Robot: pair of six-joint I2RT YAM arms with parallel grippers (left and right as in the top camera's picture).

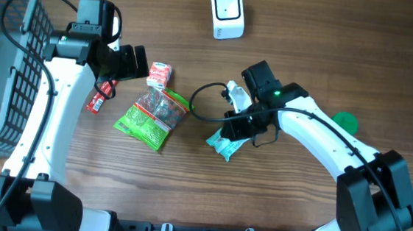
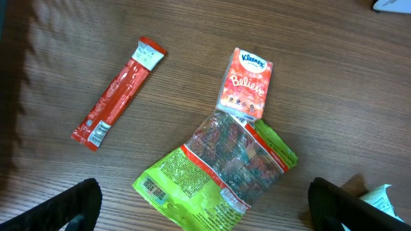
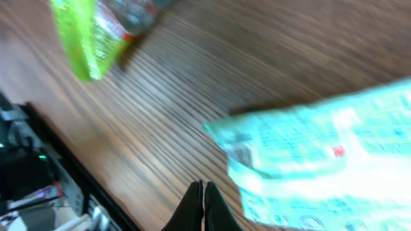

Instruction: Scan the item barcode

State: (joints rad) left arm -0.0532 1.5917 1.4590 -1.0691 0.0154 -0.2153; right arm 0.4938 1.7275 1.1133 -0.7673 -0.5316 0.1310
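A green snack bag (image 1: 152, 117) (image 2: 218, 170) lies flat left of centre, its barcode side up. A red-and-white tissue pack (image 1: 159, 75) (image 2: 247, 83) touches the bag's far end. My left gripper (image 1: 133, 62) (image 2: 205, 208) hovers open over the bag, a finger (image 2: 77, 205) on each side and nothing between them. A teal wipes pack (image 1: 227, 141) (image 3: 321, 167) lies at centre. My right gripper (image 1: 229, 128) (image 3: 203, 186) is shut and empty, just beside the pack's edge, above the wood. The white scanner (image 1: 227, 12) stands at the far edge.
A thin red stick packet (image 1: 100, 97) (image 2: 117, 93) lies left of the green bag. A grey mesh basket (image 1: 4, 63) fills the far left. A green disc (image 1: 346, 120) sits by the right arm.
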